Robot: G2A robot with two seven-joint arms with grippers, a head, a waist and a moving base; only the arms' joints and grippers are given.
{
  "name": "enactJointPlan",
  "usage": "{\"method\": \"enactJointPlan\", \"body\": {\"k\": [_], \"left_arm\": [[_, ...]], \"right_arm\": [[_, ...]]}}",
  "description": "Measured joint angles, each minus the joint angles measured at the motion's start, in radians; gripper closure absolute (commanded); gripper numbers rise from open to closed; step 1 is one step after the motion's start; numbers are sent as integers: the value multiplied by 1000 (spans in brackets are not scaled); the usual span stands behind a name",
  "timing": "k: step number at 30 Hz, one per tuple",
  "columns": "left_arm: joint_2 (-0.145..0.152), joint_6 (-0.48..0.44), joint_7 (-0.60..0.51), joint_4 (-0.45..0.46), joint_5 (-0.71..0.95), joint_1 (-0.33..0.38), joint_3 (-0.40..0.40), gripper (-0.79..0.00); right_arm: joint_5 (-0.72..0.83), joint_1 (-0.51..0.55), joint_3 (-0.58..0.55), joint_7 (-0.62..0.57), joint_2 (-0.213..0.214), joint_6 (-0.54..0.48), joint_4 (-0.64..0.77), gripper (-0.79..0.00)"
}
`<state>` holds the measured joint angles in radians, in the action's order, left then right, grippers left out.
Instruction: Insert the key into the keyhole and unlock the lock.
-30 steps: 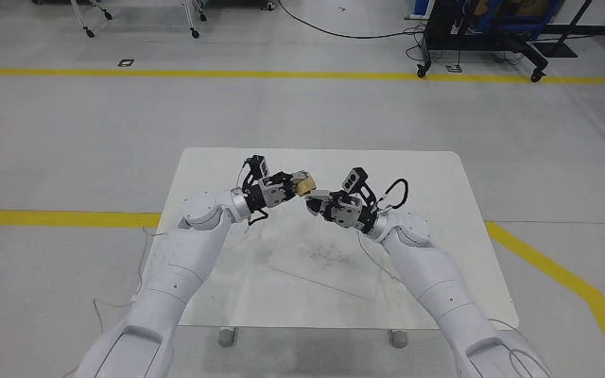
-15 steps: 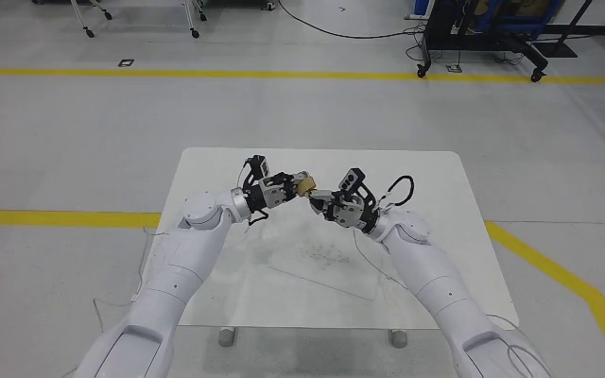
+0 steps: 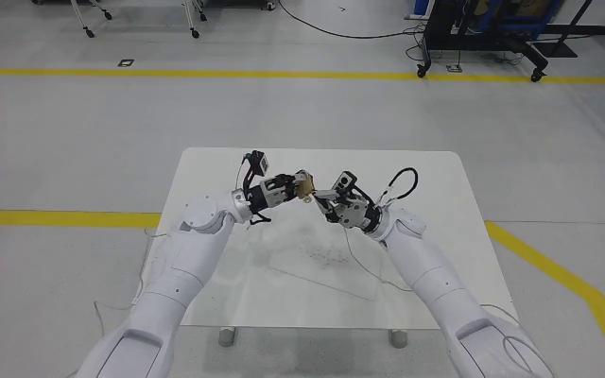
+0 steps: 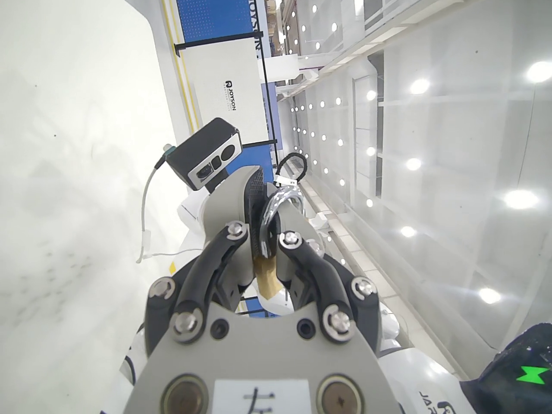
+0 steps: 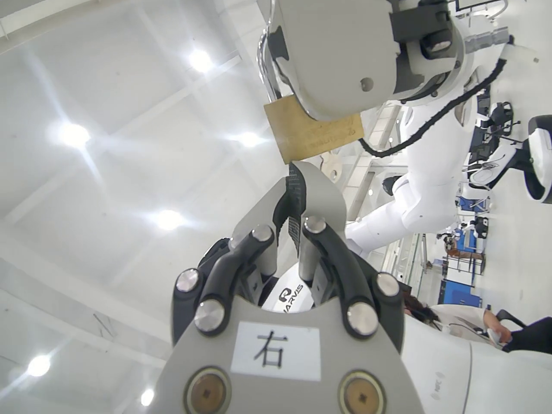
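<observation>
Lock (image 3: pixel 304 186) up above the tabletop (image 3: pixel 425 189). Just left of the lock: left gripper (image 3: pixel 294 187), fingers clamped on its shackle and upper body (brass base sticking out). Just right of the lock: right gripper (image 3: pixel 324 197), fingers pinched shut beside the key (image 5: pixel 331 168). Pale bow peeking out in the right wrist view, small but visible from the top. Blade hidden; entry into the keyhole impossible to tell.
</observation>
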<state>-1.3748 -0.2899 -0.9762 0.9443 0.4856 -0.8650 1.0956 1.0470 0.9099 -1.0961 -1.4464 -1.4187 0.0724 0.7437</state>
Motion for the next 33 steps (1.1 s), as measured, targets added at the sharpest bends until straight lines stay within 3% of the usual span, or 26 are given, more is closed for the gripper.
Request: {"method": "enactJointPlan", "body": {"k": [3,5,7,8,13,27,31,33], "left_arm": [[1,-20,4,9,5,-9,5,0],[2,-19,5,12,12,-10,9,0],[2,-20,17,13,21,-12,15,0],[2,-19,22,14,26,-13,17,0],[3,17,92,1,29,-6,31,0],[9,93,189,28,-3,-18,47,0],[15,136,233,48,-49,-24,54,0],[16,159,264,53,-80,-23,50,0]], "right_arm": [[1,-12,1,-8,-2,-6,-26,0],[-11,-18,-2,1,-2,-38,-37,-222],[-31,-17,-8,20,0,-93,-35,-493],[-38,-14,-13,26,1,-117,-31,-785],[-50,19,-66,60,18,-221,9,-785],[-74,24,-74,85,23,-245,24,-785],[-302,51,-119,330,54,-439,97,-785],[-501,86,-148,545,75,-545,168,-785]]}}
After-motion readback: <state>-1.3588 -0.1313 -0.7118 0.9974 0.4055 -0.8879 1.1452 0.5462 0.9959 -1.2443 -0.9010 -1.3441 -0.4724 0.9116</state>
